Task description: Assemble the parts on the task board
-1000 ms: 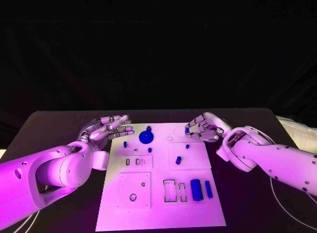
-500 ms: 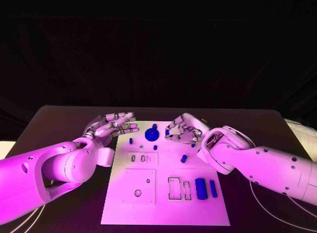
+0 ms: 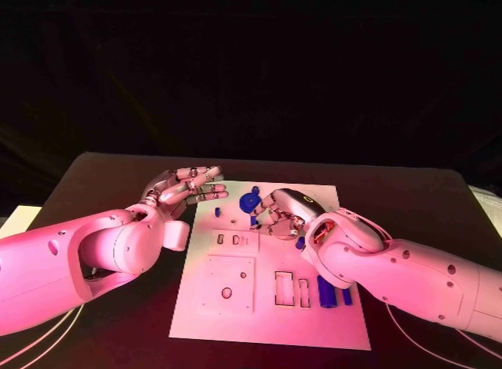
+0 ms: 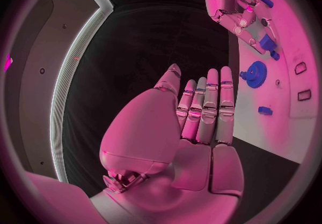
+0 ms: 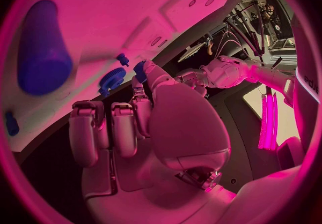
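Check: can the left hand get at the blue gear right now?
Probably yes. The left hand is open beside the board's far left edge, the gear lies close by, and nothing stands between. The right hand crowds the gear's other side, though.

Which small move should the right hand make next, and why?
Probably lower the right hand a little and keep its fingers closed on the small blue part by its fingertips. The hand hangs over the task board near the blue gear, fingers curled; it already grips that part.
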Robot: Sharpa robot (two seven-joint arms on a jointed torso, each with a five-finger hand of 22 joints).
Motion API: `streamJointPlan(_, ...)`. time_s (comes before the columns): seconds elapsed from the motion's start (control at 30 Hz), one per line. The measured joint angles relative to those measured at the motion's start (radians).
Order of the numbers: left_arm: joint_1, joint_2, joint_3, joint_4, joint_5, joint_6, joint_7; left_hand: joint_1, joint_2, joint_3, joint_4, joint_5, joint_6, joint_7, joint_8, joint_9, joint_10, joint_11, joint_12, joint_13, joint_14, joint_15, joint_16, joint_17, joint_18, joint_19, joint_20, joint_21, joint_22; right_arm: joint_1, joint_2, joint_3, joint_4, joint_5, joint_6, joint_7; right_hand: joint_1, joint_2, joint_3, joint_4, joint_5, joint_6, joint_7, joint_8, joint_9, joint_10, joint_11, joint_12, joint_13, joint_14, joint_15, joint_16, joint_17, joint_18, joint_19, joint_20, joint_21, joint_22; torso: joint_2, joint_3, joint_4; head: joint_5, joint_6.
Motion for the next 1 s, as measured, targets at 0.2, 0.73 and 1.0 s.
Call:
streamJointPlan(0.2,0.000,0.002,0.000,-0.001,0.000,0.000,0.000,0.000,0.000,0.000,0.000,0.000,0.000,0.000,0.000,0.000,0.000,0.000,0.000,0.000,0.000,0.000,0.000,0.000,0.000,0.000,0.000,0.000,0.000,-0.012,0.013,-0.003,0.017,-0.029,0.015,-0.027,0.000,0.000,0.000,0.000,0.001,0.000,0.000,0.000,0.005,0.000,0.000,-0.005,0.000,0.000,0.000,-0.001,0.000,0.000,0.000,0.000,0.000,0.000,0.001,0.0012,-0.0021,0.007,-0.006)
streamJointPlan(0.73,0.000,0.003,0.000,-0.001,0.000,0.000,0.000,0.000,0.000,0.000,0.000,0.000,0.000,0.000,0.000,0.000,0.000,0.000,0.000,0.000,0.000,0.000,0.000,0.000,0.000,0.000,0.000,0.000,0.000,-0.019,0.039,-0.015,0.014,-0.066,0.058,-0.075,-0.003,0.003,0.000,0.000,0.003,-0.001,-0.001,0.000,0.008,0.000,0.000,-0.012,0.001,0.000,0.000,-0.006,0.000,0.000,-0.004,-0.004,0.000,0.000,0.000,0.0025,-0.0026,0.016,-0.017)
streamJointPlan(1.0,0.000,0.004,0.000,-0.001,0.000,0.000,0.000,0.000,0.000,0.000,0.000,0.000,0.000,0.000,0.000,0.000,0.000,0.000,0.000,0.000,0.000,0.000,0.000,0.000,0.000,0.000,0.000,0.000,0.000,-0.018,0.047,-0.017,0.009,-0.074,0.064,-0.080,-0.011,0.002,0.000,0.000,0.003,-0.002,-0.003,0.000,0.012,0.000,0.000,-0.016,0.002,0.000,0.000,-0.012,0.000,0.000,-0.004,-0.003,0.000,0.000,0.000,0.0026,-0.0026,0.019,-0.022)
